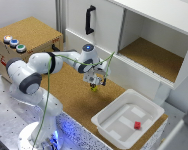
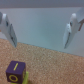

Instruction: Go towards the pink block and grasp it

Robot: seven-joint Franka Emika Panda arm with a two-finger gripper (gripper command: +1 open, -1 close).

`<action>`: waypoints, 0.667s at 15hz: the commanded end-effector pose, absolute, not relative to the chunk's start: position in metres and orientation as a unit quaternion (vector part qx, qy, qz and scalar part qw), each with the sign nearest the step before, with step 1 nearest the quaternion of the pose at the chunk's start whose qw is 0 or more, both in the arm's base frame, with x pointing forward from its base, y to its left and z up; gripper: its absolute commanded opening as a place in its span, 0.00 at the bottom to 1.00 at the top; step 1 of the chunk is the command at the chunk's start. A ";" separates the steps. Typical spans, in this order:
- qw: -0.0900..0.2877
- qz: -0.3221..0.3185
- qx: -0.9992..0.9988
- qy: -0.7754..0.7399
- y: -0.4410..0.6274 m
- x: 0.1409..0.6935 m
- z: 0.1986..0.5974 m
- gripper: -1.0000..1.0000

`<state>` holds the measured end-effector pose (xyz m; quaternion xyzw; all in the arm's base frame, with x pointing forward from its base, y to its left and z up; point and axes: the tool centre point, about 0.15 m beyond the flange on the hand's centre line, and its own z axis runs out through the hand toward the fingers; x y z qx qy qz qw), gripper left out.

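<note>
Although the task named the pink block (image 1: 137,125), the claw (image 1: 95,83) hung well apart from it, above the cork-covered desk (image 1: 69,92) and close over a small yellow-and-purple cube (image 1: 94,89). The pink block lay inside the white tray (image 1: 110,131), toward the exterior view's right and nearer to the camera. It rested on the tray floor, apart from the walls as far as I could tell, so I judged that a grip from above would have room on both sides.

In the wrist view the two fingers (image 2: 70,30) stood wide apart with nothing between them, so the claw was released and empty. The yellow-and-purple cube (image 2: 16,71) showed at the edge of that picture, not between the fingers, and the pink block did not appear there at all. This suggested to me that the claw was not aimed at the wrong cube; it only happened to be above it.

The arm (image 1: 49,62) rose from its base and bent over, the claw pointing down, with a green cable (image 1: 46,100) hanging along it. Behind it stood a white cabinet (image 1: 144,35) with an open shelf, and a box with coloured buttons (image 1: 14,42) was at the exterior view's left.

I judged that the approach was at an early stage. The next move probably called for travel toward the tray, then a descent over its rim, keeping the fingers apart until they stood on both sides of the block. A risk was that a finger struck the tray wall, or that the tiny block slid away on the smooth floor.
</note>
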<state>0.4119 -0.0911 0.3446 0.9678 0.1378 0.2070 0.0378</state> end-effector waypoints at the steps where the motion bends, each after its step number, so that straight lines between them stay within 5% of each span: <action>1: 0.037 0.208 0.968 0.137 -0.092 0.412 0.345 1.00; 7: -0.069 0.100 0.992 0.038 -0.145 0.423 0.385 1.00; 10: -0.057 0.089 0.994 0.003 -0.177 0.422 0.400 1.00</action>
